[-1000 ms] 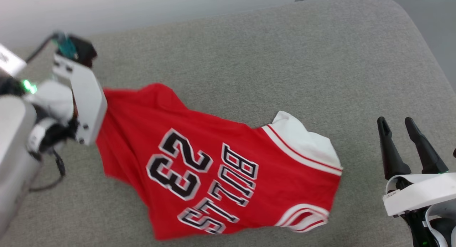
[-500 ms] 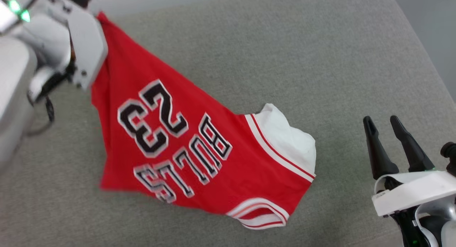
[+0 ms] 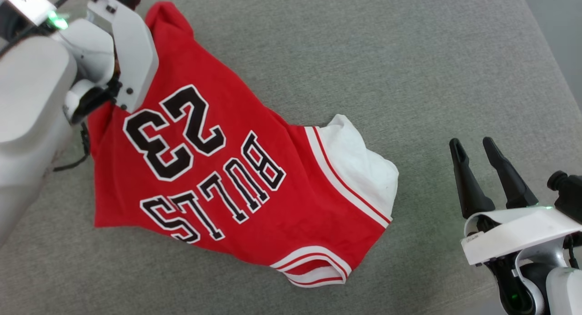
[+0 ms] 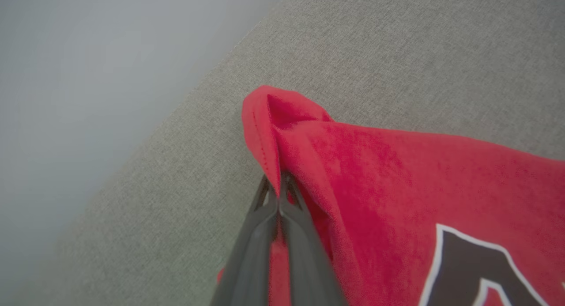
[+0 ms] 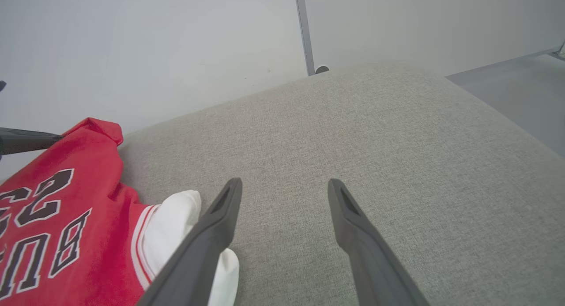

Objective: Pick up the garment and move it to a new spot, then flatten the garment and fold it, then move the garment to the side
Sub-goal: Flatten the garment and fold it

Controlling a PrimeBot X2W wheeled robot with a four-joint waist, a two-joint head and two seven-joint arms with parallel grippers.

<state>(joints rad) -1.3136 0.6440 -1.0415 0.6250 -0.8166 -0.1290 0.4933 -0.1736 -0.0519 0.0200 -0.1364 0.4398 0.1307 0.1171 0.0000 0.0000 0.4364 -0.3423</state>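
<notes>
Garment held lower, left tool (image 4: 279,187) — clamped

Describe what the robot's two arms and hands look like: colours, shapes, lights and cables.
Both hands have two long, dark, tapering fingers. The right hand rises from a curved white housing with a small green light. The left hand sits behind a flat white plate, beside a rounded pale grey forearm, a green light and a thin black cable.

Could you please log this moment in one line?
left gripper: shut on garment edge | right gripper: open, holding nothing | garment: partly lifted off cushion
</notes>
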